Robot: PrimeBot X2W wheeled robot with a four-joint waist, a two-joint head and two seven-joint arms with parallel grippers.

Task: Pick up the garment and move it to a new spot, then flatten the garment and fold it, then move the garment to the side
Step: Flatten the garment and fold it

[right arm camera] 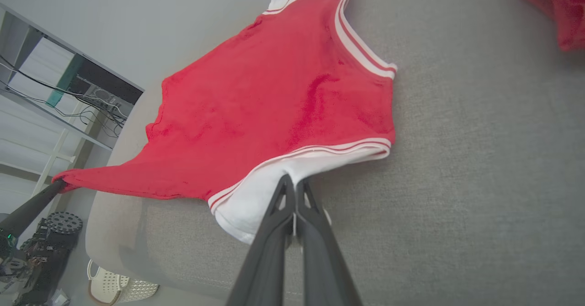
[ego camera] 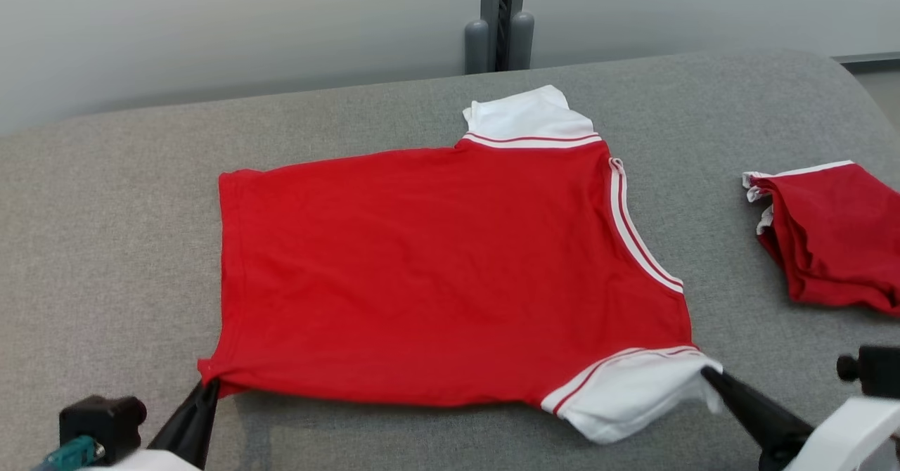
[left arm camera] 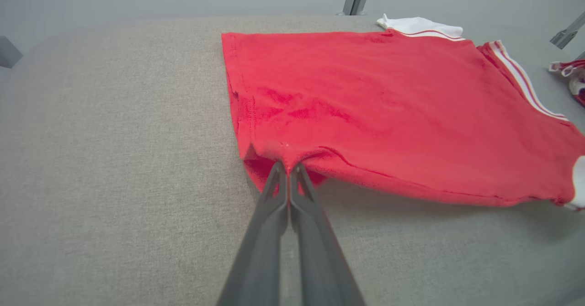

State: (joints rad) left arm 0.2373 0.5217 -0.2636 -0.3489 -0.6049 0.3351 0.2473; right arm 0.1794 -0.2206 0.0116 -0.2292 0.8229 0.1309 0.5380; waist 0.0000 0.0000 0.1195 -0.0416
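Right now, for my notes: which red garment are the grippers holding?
The spread-out red shirt pinched by the left gripper and right gripper; the crumpled red garment lies apart, untouched.

Near-left corner of the garment [left arm camera: 365,105] buried between the pinched tips of the left gripper [left arm camera: 289,168]. Second red garment [ego camera: 837,239] at the right edge of the table [ego camera: 105,260]: cut off by frame. Shelf cables [right arm camera: 98,98] too small to read.
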